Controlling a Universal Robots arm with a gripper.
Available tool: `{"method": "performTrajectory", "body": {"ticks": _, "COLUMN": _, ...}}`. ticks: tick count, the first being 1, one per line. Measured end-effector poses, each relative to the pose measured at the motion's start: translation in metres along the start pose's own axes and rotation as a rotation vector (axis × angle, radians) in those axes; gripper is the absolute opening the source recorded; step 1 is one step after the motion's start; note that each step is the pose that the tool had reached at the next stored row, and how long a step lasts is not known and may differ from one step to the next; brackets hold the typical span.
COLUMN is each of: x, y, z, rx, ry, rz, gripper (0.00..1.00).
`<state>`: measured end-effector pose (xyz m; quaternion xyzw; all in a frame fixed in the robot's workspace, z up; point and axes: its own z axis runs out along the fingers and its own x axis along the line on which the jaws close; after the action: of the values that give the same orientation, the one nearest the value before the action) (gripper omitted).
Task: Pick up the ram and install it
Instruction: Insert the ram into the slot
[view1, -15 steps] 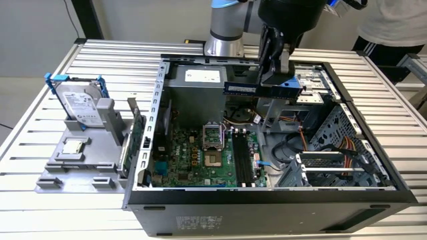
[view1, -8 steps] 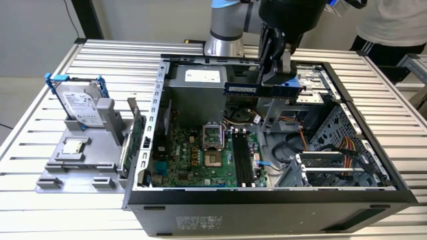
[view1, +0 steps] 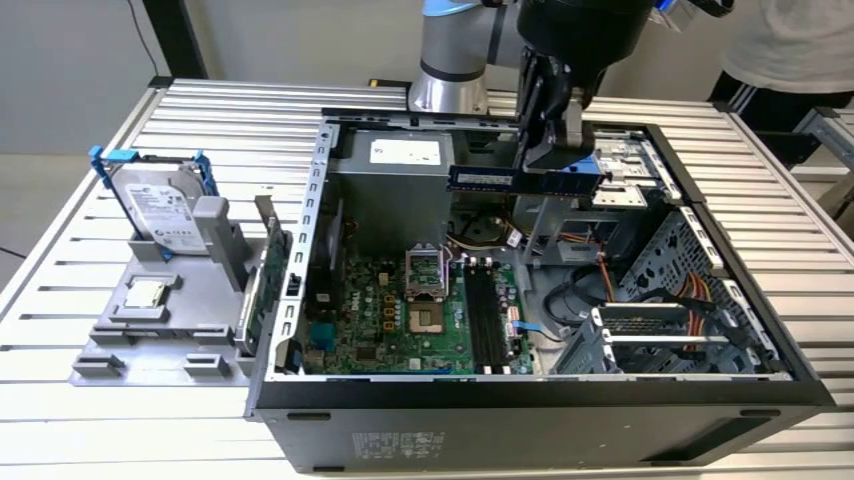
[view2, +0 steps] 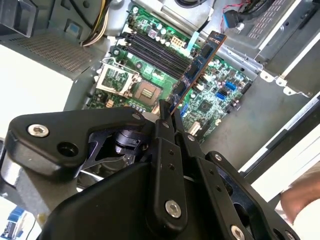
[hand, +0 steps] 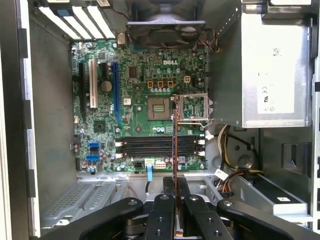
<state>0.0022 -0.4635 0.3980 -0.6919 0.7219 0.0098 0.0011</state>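
Clamping the ram (view1: 487, 179) in the clenched claw (view1: 551, 165); holding it level above the open computer case (view1: 534, 398), well apart from the motherboard (view1: 400, 310).

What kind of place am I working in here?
Probably a robotics lab bench for PC assembly: a slotted aluminium table, an open computer case, a grey fixture holding a hard drive, and the gripper holding the ram.

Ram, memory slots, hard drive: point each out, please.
ram (view1: 487, 179), exterior view, exposed board face.
memory slots (hand: 150, 146), first wrist view, middle of the black slots.
hard drive (view1: 162, 211), exterior view, labelled face.
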Motion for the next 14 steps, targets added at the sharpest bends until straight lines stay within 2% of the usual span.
{"method": "performTrajectory", "body": {"ticks": 14, "x": -0.0002, "y": 0.0, "z": -0.0001, "rx": -0.0003, "ry": 0.0004, "rz": -0.016, "gripper": 0.0}}
